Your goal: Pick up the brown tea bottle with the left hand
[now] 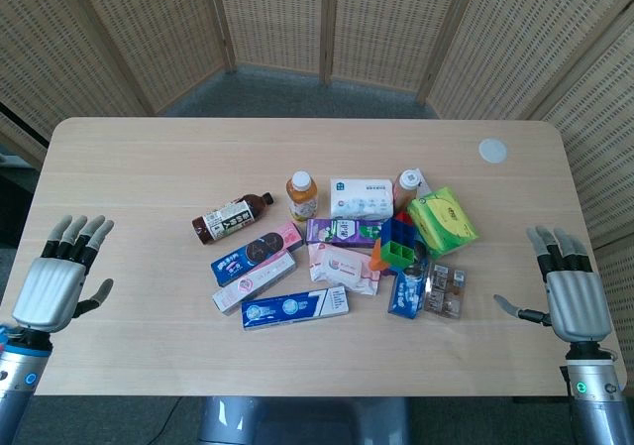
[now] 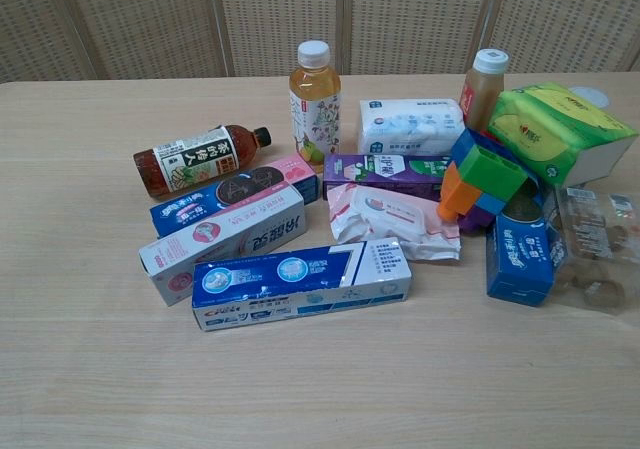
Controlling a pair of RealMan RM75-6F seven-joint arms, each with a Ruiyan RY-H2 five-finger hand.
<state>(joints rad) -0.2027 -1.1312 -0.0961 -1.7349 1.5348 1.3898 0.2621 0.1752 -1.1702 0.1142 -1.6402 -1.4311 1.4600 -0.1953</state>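
Observation:
The brown tea bottle (image 1: 232, 217) (image 2: 198, 158) lies on its side at the left edge of the pile, black cap pointing right and away. My left hand (image 1: 61, 277) hovers over the table's near left corner, well to the left of the bottle, fingers spread and holding nothing. My right hand (image 1: 567, 288) is at the near right edge, also spread and empty. Neither hand shows in the chest view.
Flat boxes (image 2: 225, 231) lie just in front of the bottle, with a long blue box (image 2: 300, 282) nearest me. An upright orange juice bottle (image 2: 314, 99) stands to its right. Tissue packs (image 2: 411, 126), a green pack (image 2: 555, 134) and coloured blocks (image 2: 482, 177) fill the middle and right.

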